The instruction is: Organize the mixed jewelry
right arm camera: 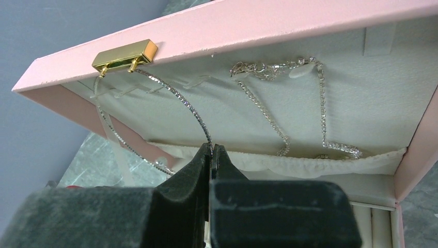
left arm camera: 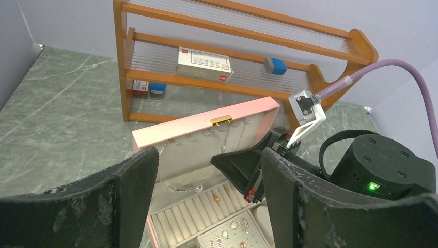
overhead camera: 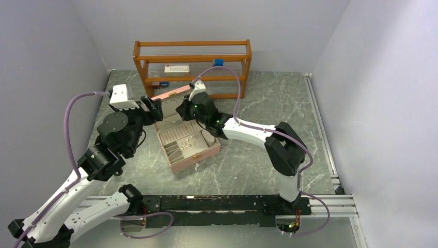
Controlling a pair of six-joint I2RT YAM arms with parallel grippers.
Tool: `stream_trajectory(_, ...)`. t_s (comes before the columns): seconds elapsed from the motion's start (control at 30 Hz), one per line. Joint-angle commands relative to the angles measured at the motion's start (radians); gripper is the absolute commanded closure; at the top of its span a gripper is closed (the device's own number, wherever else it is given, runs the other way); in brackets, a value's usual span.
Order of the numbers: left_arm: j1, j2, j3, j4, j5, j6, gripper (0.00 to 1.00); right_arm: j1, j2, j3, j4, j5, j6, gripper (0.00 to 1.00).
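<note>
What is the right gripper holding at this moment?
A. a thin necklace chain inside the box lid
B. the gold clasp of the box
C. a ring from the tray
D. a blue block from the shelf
A: in the right wrist view the right gripper is shut on a thin necklace chain that hangs inside the pink lid.

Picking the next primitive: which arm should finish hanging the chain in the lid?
Right. The right gripper is shut on the chain hanging in the lid; the left gripper is open, holding nothing.
</note>
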Motion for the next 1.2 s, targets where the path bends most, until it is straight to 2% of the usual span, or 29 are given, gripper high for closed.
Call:
stream_trajectory(0.0, -0.004, -0.002, -0.001, -0.007, 0.007, -0.007, 0.23, 0.001, -0.002, 0.034, 0.004, 0.01, 0.03, 1.0)
stream_trajectory(0.1, -0.004, -0.001, 0.002, -0.012, 0.007, -0.007, 0.23, 0.001, 0.014, 0.058, -0.03, 0.028, 0.041, 0.99)
stream_trajectory(0.2, -0.004, -0.004, 0.003, -0.013, 0.007, -0.007, 0.23, 0.001, 0.023, 0.065, -0.053, 0.043, 0.044, 0.94)
stream_trajectory(0.4, -0.003, -0.003, 0.001, -0.021, 0.014, -0.016, 0.23, 0.0, 0.012, 0.069, -0.097, 0.075, 0.065, 0.72)
stream_trajectory(0.53, -0.004, -0.003, -0.006, -0.026, 0.029, -0.027, 0.23, -0.002, -0.007, 0.06, -0.117, 0.087, 0.085, 0.64)
stream_trajectory(0.8, -0.003, 0.007, -0.011, -0.038, 0.055, -0.044, 0.23, -0.003, -0.021, 0.047, -0.103, 0.055, 0.082, 0.6)
stream_trajectory(1.17, -0.004, 0.015, -0.01, -0.041, 0.07, -0.048, 0.23, -0.003, 0.07, 0.124, -0.077, 0.05, 0.018, 0.59)
